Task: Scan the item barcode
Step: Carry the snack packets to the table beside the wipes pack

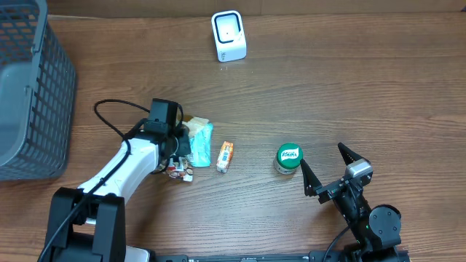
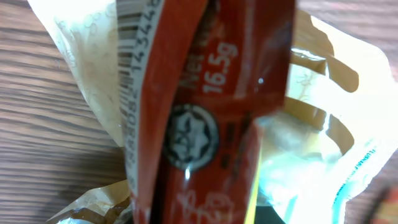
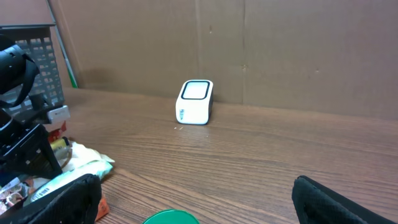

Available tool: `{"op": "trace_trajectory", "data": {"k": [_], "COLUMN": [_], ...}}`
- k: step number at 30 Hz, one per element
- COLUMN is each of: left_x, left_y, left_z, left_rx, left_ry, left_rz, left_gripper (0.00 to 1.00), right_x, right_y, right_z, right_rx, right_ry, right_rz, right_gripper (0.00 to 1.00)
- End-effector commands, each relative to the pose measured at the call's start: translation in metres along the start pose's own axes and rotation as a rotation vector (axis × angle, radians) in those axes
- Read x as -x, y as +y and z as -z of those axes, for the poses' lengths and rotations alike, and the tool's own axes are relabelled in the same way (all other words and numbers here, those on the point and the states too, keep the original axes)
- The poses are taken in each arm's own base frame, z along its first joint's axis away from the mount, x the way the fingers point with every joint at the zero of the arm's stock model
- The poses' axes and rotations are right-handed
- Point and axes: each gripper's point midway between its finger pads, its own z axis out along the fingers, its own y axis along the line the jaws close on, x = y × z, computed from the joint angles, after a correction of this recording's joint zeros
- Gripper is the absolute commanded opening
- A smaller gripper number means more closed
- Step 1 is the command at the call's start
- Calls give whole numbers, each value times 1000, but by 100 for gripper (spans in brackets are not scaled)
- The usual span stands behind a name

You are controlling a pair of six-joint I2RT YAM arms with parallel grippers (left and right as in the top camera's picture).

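A red snack packet [image 2: 211, 124] fills the left wrist view, with a barcode [image 2: 132, 74] printed on its white edge. It runs down into the jaws, and my left gripper [image 1: 175, 159] is shut on it, low in a small pile of packets left of centre. The fingers themselves are hidden by the packet. The white barcode scanner [image 1: 228, 35] stands upright at the far middle of the table, also seen in the right wrist view [image 3: 195, 101]. My right gripper [image 1: 321, 154] rests wide open at the front right, holding nothing.
A teal and white packet [image 1: 201, 142] and a small orange packet [image 1: 226, 156] lie beside the pile. A green-lidded jar [image 1: 288, 158] stands just left of the right gripper. A grey mesh basket [image 1: 29, 94] sits at the left edge.
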Motion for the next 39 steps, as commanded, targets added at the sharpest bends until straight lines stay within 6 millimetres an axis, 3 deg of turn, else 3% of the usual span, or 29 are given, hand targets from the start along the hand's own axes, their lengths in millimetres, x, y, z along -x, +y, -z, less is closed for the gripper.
{"op": "trace_trajectory", "data": {"k": [1,4,8,12,17,30,32,33,36,39], "left_x": [-36,-36,-25,8,30,-4,-7,-7,0,11], "left_y": [-34,-46,-48,-30,-9,13,14,14,12,9], "left_z": [-10,-7,-5,11,33,6,3,2,5,15], "left_rx": [-163,-223,-214,-68,90,151,150,149,144,142], "left_ry": [156,166,134,72,39,75,71,68,54,50], "left_rz": [-20,-2,12,17,13,16,16,15,-7,-8], "left_gripper": [8,8,5,4,4,5,13,35,51,57], "right_x": [-2,-2,-2,-2,-2,-2,-2,-2,-2,-2], "right_y": [-1,-1,-1,-1,-1,-1,-1,-1,-1,-1], "right_z": [0,0,0,0,0,0,0,0,0,0], "right_rx": [-5,-5,-5,-5,-5,-5,-5,-5,-5,-5], "right_ry": [-1,-1,-1,-1,-1,-1,-1,-1,-1,-1], "right_rz": [0,0,0,0,0,0,0,0,0,0], "right_gripper": [100,100,100,100,100,100,100,100,100,100]}}
